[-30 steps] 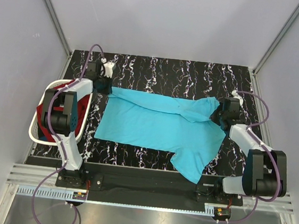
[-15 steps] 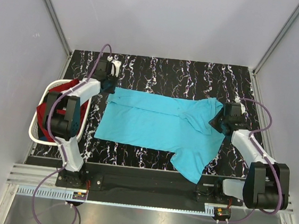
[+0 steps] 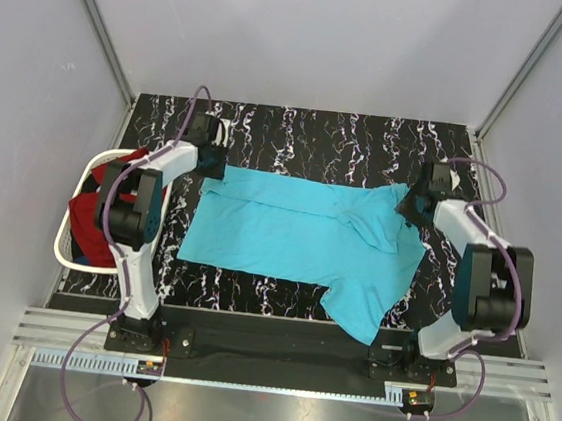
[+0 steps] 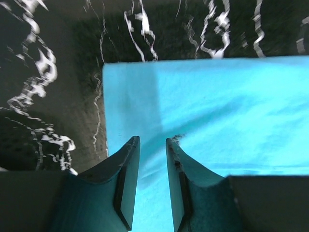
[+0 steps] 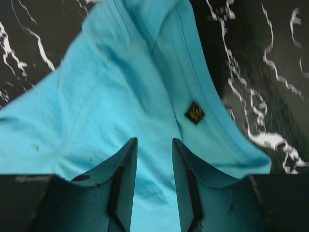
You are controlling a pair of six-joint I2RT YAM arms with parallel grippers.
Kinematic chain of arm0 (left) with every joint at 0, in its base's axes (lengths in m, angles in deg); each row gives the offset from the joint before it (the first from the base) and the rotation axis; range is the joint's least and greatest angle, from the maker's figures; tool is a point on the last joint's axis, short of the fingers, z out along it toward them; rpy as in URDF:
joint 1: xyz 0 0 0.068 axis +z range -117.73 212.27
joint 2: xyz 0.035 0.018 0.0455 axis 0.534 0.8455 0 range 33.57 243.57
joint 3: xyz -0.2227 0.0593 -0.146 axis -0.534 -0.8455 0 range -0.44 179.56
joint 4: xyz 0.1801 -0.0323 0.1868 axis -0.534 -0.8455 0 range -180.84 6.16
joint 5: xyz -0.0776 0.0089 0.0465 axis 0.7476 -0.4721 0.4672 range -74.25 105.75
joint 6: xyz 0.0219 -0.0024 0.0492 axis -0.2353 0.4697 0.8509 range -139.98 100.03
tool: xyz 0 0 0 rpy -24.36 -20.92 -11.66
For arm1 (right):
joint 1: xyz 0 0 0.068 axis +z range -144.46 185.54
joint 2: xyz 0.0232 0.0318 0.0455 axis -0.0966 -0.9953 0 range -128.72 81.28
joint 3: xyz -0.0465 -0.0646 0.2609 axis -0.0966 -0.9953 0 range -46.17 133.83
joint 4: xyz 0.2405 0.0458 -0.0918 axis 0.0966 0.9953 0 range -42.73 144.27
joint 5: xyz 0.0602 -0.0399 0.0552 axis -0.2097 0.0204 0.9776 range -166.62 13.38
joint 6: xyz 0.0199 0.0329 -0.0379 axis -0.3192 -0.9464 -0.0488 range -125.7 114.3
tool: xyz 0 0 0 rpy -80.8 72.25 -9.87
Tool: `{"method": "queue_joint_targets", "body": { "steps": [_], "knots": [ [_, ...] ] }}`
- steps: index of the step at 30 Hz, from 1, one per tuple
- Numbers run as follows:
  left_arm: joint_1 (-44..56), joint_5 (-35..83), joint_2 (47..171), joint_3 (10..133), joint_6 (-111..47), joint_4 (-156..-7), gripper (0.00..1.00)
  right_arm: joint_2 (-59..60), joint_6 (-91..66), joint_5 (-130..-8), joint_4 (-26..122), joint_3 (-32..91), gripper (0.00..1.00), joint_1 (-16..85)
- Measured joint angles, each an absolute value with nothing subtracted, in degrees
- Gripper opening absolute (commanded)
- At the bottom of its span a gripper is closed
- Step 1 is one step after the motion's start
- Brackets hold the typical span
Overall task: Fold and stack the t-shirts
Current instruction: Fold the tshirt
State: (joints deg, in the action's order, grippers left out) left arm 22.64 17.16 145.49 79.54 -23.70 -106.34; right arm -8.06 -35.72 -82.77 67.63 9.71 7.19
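Two shirts are showing in the overhead view. The bright turquoise-blue collared cloth t-shirt (image 3: 298, 238) is lying spread across the middle of the black, white-veined marble-pattern table (image 3: 320, 129), its long axis running left to right across the frame, with the hem at the left and the collar at the right. The dark red cloth t-shirt (image 3: 84, 218) is sitting bunched in the white plastic laundry basket (image 3: 61, 248) at the left edge. The left gripper (image 3: 213, 160) is hovering at the turquoise shirt's upper-left corner, jaws standing apart with nothing between them. The right gripper (image 3: 409, 209) is hanging over the upper-right end by the collar, jaws likewise parted and empty, with cloth showing through the gap in its wrist view. Each arm is sitting nearest its own end of the far long edge, and the body of the shirt is lying toward the bottom of the frame from both claws. Any further fold along that axis is probably going to need both corners gripped anew.
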Motion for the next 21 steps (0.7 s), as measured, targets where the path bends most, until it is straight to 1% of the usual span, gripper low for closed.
{"method": "queue_joint_targets", "body": {
  "steps": [6, 11, 16, 19, 21],
  "knots": [
    [22.8, 17.2, 149.7, 83.8, -24.9, -111.7, 0.35, -19.5, -31.4, -79.1, 68.1, 22.2, 0.43, 3.8],
    [22.8, 20.8, 150.4, 90.1, -25.7, -113.0, 0.36, -26.8, -27.3, -74.1, 68.1, 30.0, 0.42, 1.6],
    [22.8, 23.0, 152.5, 95.1, -26.8, -112.3, 0.36, -31.9, -24.8, -67.9, 68.2, 34.4, 0.38, -0.4],
    [22.8, 23.3, 155.4, 96.0, -27.4, -112.2, 0.36, -33.7, -24.2, -64.9, 68.1, 35.3, 0.38, -1.2],
    [22.8, 23.3, 157.4, 96.0, -27.6, -112.7, 0.36, -34.2, -23.8, -64.2, 68.2, 35.3, 0.36, -1.4]
  ]
}}
